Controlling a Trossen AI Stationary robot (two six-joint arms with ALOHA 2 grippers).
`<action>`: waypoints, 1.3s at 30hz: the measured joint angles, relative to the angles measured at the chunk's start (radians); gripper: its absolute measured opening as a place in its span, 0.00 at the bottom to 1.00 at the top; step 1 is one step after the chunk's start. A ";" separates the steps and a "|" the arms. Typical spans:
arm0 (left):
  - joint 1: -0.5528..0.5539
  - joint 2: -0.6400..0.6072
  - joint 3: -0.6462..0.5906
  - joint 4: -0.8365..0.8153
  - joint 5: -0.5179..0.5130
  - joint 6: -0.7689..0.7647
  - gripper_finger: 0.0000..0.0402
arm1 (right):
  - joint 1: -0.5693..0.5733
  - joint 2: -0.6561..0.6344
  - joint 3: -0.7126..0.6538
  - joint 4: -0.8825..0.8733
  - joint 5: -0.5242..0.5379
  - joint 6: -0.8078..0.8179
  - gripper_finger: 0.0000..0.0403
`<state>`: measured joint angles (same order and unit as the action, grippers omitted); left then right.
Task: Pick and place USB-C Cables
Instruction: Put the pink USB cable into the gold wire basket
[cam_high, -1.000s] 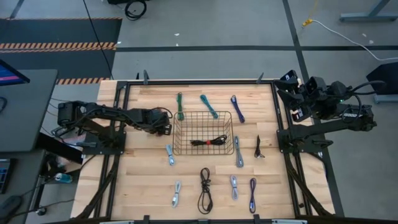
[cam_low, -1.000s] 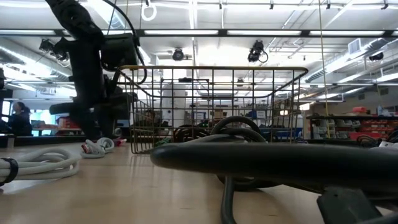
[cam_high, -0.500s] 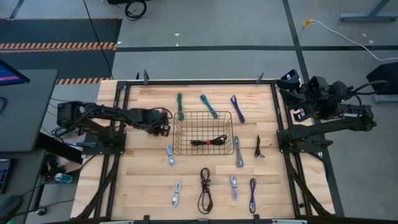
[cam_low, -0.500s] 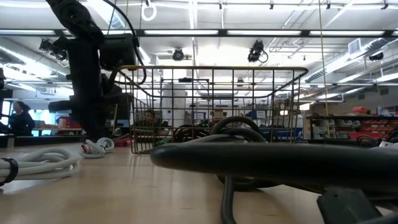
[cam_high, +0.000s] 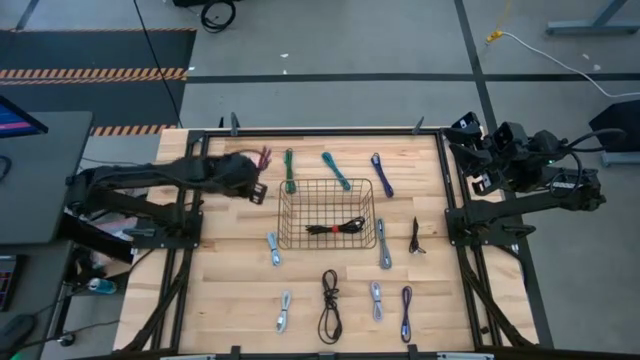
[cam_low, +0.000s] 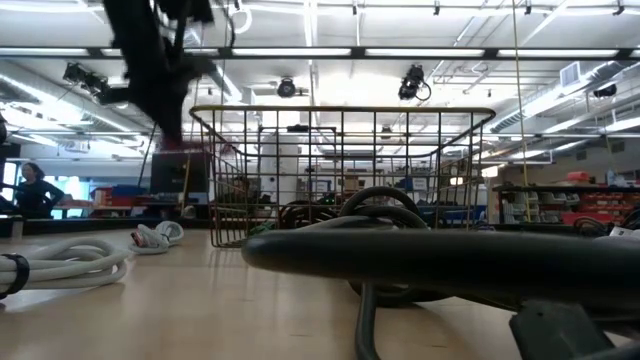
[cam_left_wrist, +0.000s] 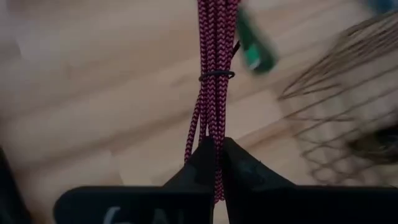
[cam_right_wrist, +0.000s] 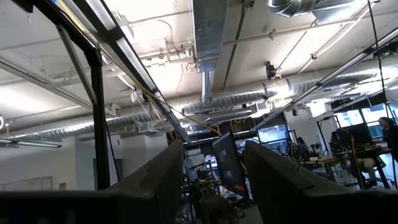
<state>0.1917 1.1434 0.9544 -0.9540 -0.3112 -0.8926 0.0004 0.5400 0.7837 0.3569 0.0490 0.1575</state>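
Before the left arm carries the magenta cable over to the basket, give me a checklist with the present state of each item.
1. Left hand shut on the magenta braided cable bundle: ok, pinched between the fingers.
2. Bundle lifted off the wooden table: ok, it hangs from the raised hand in the low view.
3. Bundle tied together: ok, a thin dark band wraps it.
4. Dark wire-mesh basket open on top: ok, only a black cable lies inside.
5. Right hand out of the way: ok, open and parked at the table's right edge.
6. Green cable beside the path: cannot tell whether the hanging bundle will clear it.
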 joint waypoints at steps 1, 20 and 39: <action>0.000 -0.008 0.049 -0.020 -0.003 0.047 0.03 | 0.000 0.000 0.000 0.000 0.000 0.000 0.44; -0.219 0.259 0.625 -0.103 -0.002 0.646 0.03 | 0.000 0.000 0.000 0.003 0.000 -0.003 0.44; -0.267 0.670 0.627 0.013 0.183 0.914 0.03 | 0.000 0.000 0.000 0.016 0.000 0.009 0.44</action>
<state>-0.0748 1.8136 1.5818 -0.9410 -0.1280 0.0212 0.0002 0.5400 0.7841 0.3728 0.0494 0.1667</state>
